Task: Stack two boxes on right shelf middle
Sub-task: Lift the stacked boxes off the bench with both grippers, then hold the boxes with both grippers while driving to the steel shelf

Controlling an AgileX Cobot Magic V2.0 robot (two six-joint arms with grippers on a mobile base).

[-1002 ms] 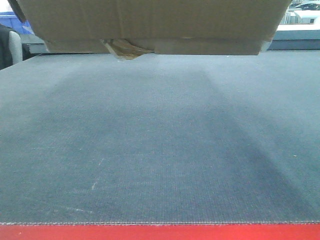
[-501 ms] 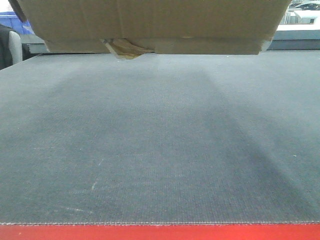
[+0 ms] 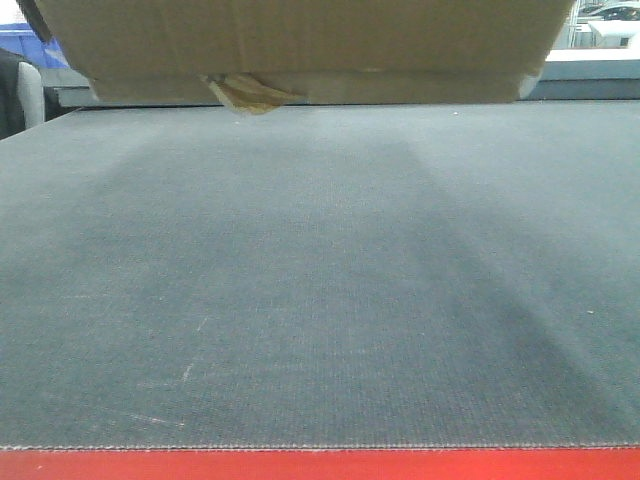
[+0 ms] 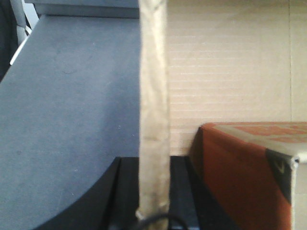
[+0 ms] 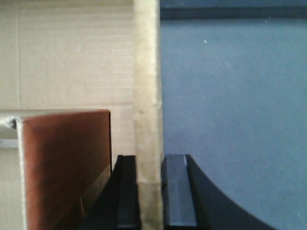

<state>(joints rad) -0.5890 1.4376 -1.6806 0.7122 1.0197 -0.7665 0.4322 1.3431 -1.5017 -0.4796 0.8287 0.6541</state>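
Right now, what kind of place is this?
Probably a warehouse or storeroom: there is a big cardboard box, a red-rimmed dark grey deck, and what looks like a blue bin far behind.

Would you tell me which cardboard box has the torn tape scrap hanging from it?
The big box above the deck: the tape scrap hangs from its bottom.
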